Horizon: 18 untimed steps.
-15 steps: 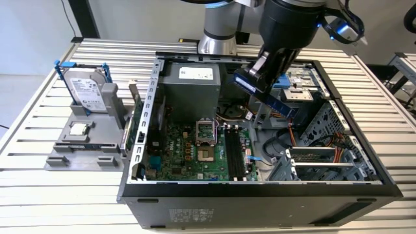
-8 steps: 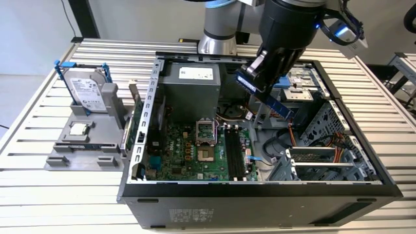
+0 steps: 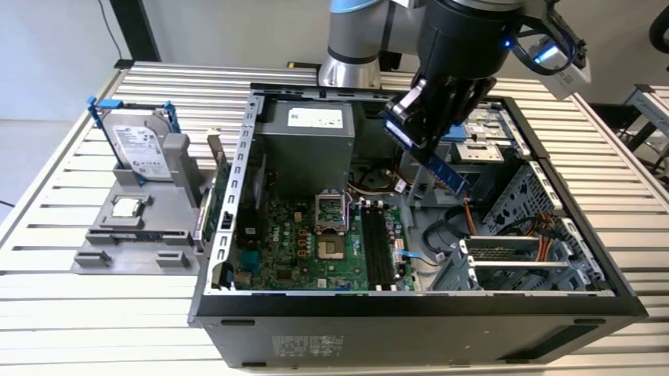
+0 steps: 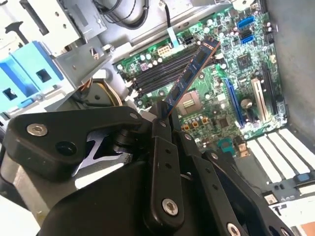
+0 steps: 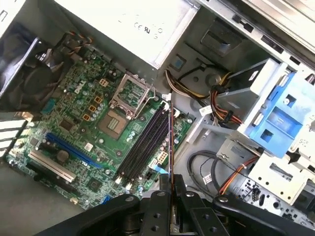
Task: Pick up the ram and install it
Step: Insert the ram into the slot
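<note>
- blue-black circuit-board stick, the ram (image 3: 444, 168), is pinched near its middle by the claw (image 3: 416, 129), whose dark fingers are pressed onto its flat faces; pickup is judged complete.
- the ram hangs tilted in the air inside the open computer case (image 3: 243, 157), above the green motherboard (image 3: 303, 247) and apart from it.
- in the first wrist view the ram is seen edge-on over the long black memory slots (image 5: 145, 142); it is not seated in any of them, so installation is judged outstanding.
- ram: thin, narrow, rigid, with flat black chips along one face.
- claw: matte black linkages joined by bright bolts.
- case: grey sheet metal, perforated in places; the tabletop (image 3: 63, 298) is ribbed metal slats.
- silver hard drive (image 3: 136, 141) with blue rails and a small square processor chip (image 3: 128, 207) rest on a grey fixture (image 3: 136, 251) at the exterior view's left, well apart from the claw.
</note>
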Available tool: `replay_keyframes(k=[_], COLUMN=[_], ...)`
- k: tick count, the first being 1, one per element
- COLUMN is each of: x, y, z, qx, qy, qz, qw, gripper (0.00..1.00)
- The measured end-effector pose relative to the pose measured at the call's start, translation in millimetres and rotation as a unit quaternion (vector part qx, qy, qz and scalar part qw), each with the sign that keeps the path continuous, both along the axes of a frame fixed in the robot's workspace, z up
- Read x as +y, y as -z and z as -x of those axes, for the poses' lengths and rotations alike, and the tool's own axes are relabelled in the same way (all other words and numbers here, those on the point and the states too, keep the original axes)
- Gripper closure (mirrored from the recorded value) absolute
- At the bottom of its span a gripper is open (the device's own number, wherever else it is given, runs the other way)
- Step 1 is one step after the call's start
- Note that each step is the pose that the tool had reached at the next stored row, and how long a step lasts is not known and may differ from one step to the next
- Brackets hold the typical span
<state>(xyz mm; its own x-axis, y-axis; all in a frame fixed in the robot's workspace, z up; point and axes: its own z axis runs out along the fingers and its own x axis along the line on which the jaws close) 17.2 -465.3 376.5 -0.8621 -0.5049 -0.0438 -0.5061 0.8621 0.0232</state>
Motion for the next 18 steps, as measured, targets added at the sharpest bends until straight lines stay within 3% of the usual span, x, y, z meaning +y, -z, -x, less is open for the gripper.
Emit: replay_keyframes(k=[4, 9, 14, 18], x=[0.0, 0.0, 0.0, 0.0], y=[0.0, 0.0, 0.0, 0.0], z=[0.0, 0.0, 0.0, 0.0], qx=[0.0, 0.0, 0.0, 0.0], qy=[0.024, 0.052, 0.08, 0.101], qz=[0.0, 0.0, 0.0, 0.0], qw=[0.99972, 0.99864, 0.99682, 0.99489], gripper=[1.0, 1.0, 1.0, 1.0])
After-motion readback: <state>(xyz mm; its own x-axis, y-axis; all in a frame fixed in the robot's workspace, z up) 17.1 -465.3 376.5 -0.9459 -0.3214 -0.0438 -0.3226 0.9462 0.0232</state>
